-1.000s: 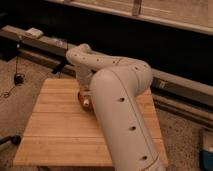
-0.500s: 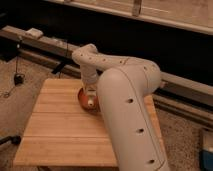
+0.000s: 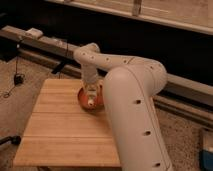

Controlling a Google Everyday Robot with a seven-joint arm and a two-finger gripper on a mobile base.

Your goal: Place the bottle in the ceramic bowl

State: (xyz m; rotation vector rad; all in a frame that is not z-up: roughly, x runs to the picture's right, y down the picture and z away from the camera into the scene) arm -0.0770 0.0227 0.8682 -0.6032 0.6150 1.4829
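Where gripper (image 3: 91,96) hangs — over ceramic bowl (image 3: 83,98), bottle (image 3: 91,98) below, wooden table (image 3: 60,125)

A pale wooden table (image 3: 60,125) of slatted planks stands on speckled grey floor (image 3: 187,142). Behind it runs a long pale rail (image 3: 45,45) (black cables (image 3: 17,77) trail beside it). The back wall is dim.

The gripper (image 3: 91,97) hangs over the table's far half.

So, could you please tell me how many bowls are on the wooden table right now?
1: the ceramic bowl sits toward the back of the wooden table, under the gripper with the bottle. The arm could hide others.
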